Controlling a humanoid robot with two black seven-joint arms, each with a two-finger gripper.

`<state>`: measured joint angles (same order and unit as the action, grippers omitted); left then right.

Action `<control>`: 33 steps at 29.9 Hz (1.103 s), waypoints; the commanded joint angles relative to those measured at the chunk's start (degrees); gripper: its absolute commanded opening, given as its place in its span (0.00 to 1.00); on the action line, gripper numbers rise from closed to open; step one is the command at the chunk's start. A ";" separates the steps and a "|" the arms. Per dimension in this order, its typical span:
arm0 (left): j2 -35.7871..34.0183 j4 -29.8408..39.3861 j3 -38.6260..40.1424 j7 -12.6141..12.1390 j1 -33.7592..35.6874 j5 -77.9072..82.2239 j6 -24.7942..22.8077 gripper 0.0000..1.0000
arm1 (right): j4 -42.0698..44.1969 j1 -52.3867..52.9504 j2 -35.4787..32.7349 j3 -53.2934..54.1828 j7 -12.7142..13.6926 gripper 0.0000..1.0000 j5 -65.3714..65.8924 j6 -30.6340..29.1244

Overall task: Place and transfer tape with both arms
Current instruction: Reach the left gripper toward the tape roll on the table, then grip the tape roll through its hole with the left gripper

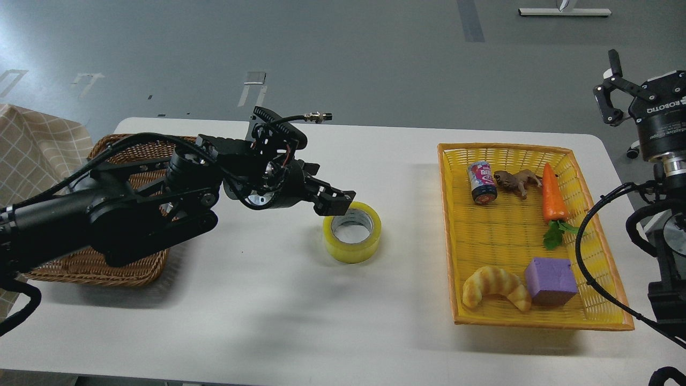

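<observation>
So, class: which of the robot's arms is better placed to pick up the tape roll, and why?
The left. Its gripper hangs right at the rim of the tape roll in mid-table, while the right gripper is raised off the table's far right edge, beyond the yellow basket.

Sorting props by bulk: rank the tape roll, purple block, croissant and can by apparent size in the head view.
1. tape, largest.
2. croissant and purple block: too alike to separate, the croissant longer, the block bulkier.
3. can, smallest, though it lies farther from the camera, which may shrink it.
</observation>
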<state>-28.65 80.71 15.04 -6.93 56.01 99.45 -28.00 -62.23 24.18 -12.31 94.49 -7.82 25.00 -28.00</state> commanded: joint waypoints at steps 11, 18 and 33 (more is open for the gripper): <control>7.20 -6.35 -0.71 -1.16 -0.46 -0.05 0.00 0.95 | 0.09 -0.72 0.01 -0.01 0.00 1.00 0.05 0.00; 8.78 -9.42 -4.23 -1.16 -0.29 -0.14 0.00 0.88 | 0.09 -0.89 0.01 -0.01 0.00 1.00 0.05 0.00; 12.30 -15.49 -5.63 -1.34 -0.72 -0.05 0.00 0.83 | 0.09 -1.51 0.01 0.08 -0.09 1.00 -0.04 0.00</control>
<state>-16.43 65.42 10.43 -8.24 55.32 99.40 -28.00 -62.14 22.78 -12.30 94.57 -7.92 24.97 -28.00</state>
